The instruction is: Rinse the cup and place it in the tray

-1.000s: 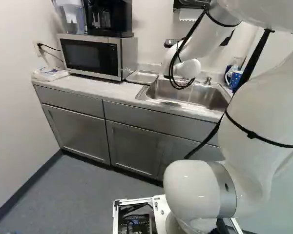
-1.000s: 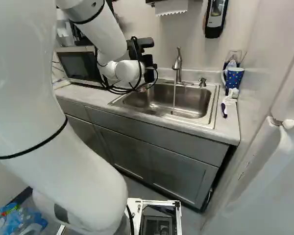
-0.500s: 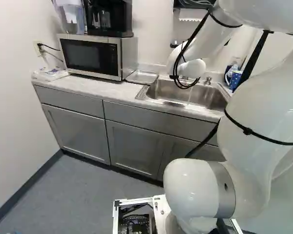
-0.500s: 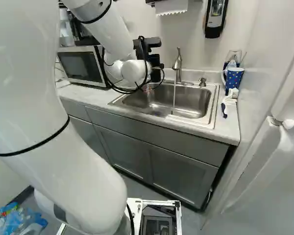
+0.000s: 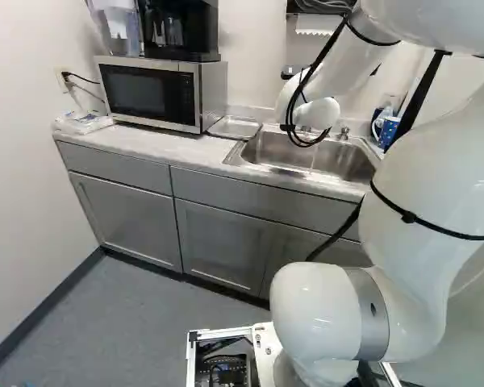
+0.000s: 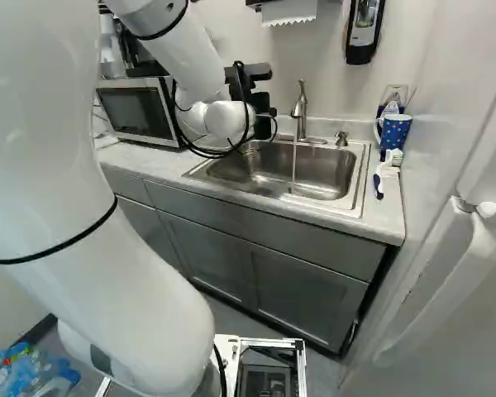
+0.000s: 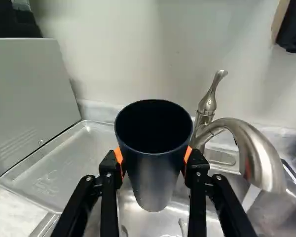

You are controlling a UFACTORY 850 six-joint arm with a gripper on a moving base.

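Over one end of the rectangular stainless-steel sink [image 6: 318,184], the black two-finger gripper [image 6: 264,124] held the tall, tapered black cup [image 7: 153,182]. Both orange pads [image 7: 119,157] bore on the cup's wall from opposite sides; the jaws were closed on it. The cup's open rim faced the wrist camera.

The curved brushed-metal faucet [image 7: 256,153] stood near the cup, on the side away from the shallow, rectangular silver metal tray [image 7: 74,163]. A thin stream of water [image 6: 294,165] ran from the faucet into the sink, apart from the cup.

The tray lay on the pale speckled counter [image 5: 171,149], between the sink and the silver, box-shaped microwave with a dark door [image 5: 145,93]. A black appliance [image 5: 180,31] stood on top of the microwave. At the right of the right base view, a blue mug with coloured dots [image 6: 394,132] stood behind a white-and-purple brush [image 6: 386,169]
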